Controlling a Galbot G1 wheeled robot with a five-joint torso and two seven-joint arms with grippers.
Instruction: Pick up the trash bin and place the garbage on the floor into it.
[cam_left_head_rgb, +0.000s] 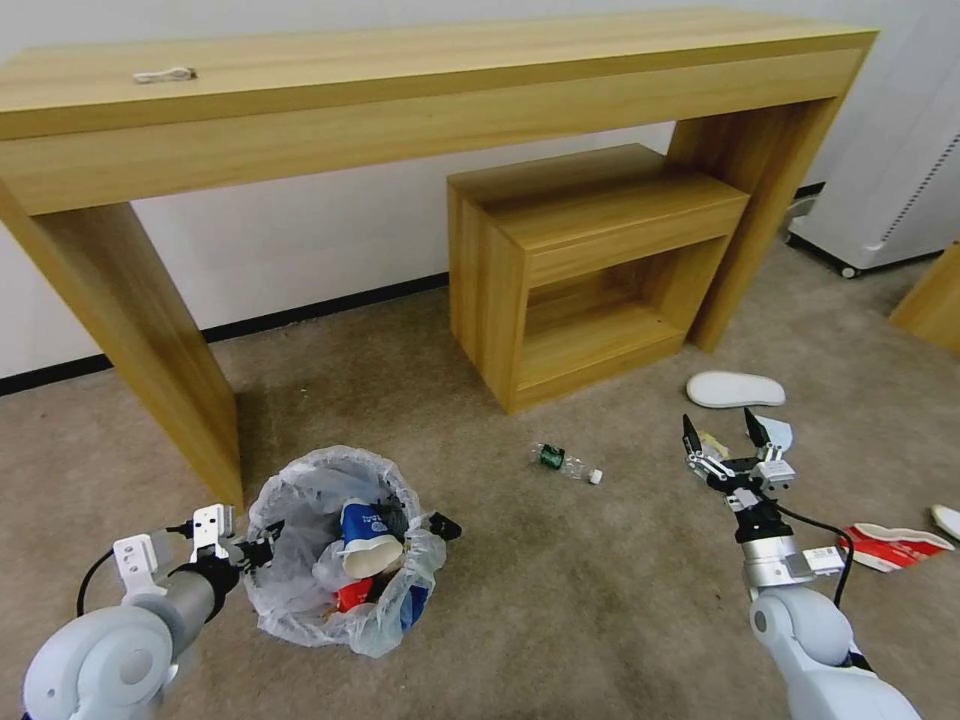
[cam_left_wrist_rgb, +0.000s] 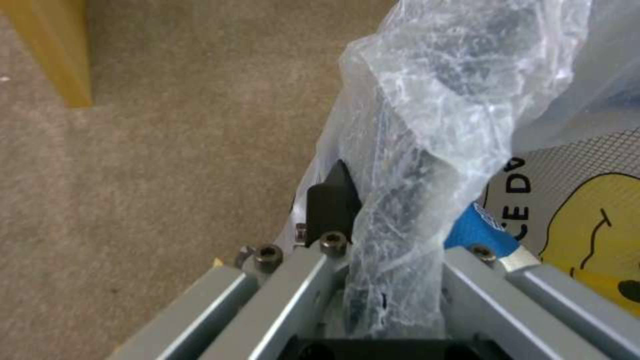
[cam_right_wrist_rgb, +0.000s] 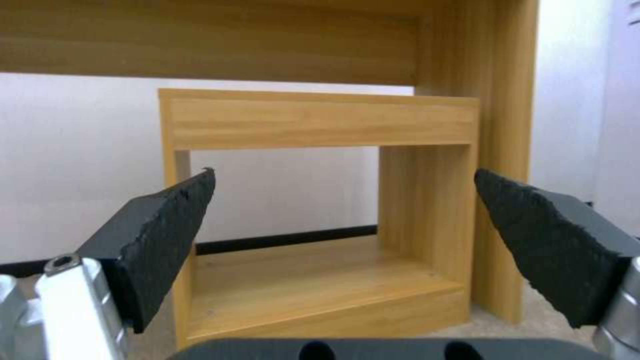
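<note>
Left gripper (cam_left_head_rgb: 262, 552): low at the robot's left, clamped on the plastic-lined rim of the trash bin (cam_left_head_rgb: 340, 545); in the left wrist view the bag (cam_left_wrist_rgb: 427, 165) bunches between its fingers (cam_left_wrist_rgb: 331, 200).
Trash bin: beside the counter's (cam_left_head_rgb: 400, 90) left leg, holding a blue-white paper cup (cam_left_head_rgb: 366, 540) and red scraps; I cannot tell if it touches the floor (cam_left_head_rgb: 560, 590).
Right gripper (cam_left_head_rgb: 735, 440): at the robot's right, fingers (cam_right_wrist_rgb: 167, 240) spread wide and holding nothing, facing a small wooden shelf unit (cam_left_head_rgb: 590, 260).
Garbage on the beige carpet: small bottle (cam_left_head_rgb: 566, 462) between bin and right gripper; white slipper (cam_left_head_rgb: 735, 389) beyond that gripper; red-white paper bowl (cam_left_head_rgb: 893, 547) right of the arm.
</note>
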